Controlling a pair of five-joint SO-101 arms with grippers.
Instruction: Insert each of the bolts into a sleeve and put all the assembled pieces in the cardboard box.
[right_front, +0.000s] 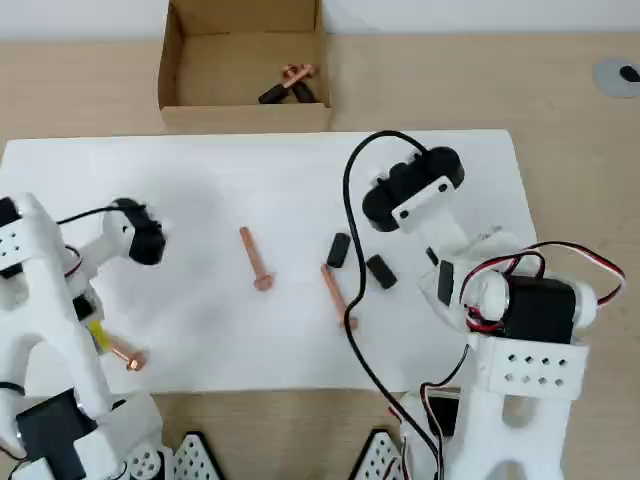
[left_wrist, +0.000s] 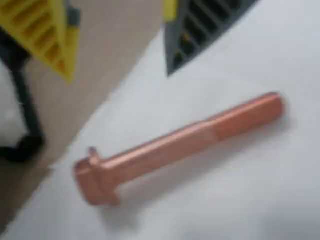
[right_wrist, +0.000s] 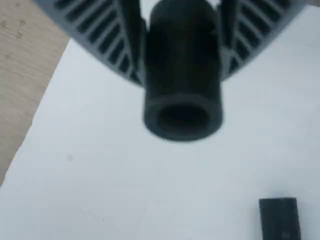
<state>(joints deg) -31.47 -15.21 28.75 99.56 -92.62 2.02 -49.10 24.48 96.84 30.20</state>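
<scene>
1. Grips a black sleeve (right_wrist: 182, 100) in the right gripper (right_wrist: 182, 45), jaws closed snugly on its sides, bore facing out over the white sheet (right_wrist: 125, 190).
2. Hangs the left gripper (left_wrist: 119, 72) spread apart and empty, just above a copper bolt (left_wrist: 180, 145) lying flat near the sheet's edge.
3. Leaves a second bolt (right_front: 257, 258), a third bolt (right_front: 337, 296), one loose sleeve (right_front: 339, 250) and another loose sleeve (right_front: 380, 271) mid-sheet, unjoined.
4. Shows assembled pieces (right_front: 290, 85) already in the cardboard box (right_front: 240, 118).
5. Looks about halfway done, with three pairings and their boxing to go.
</scene>
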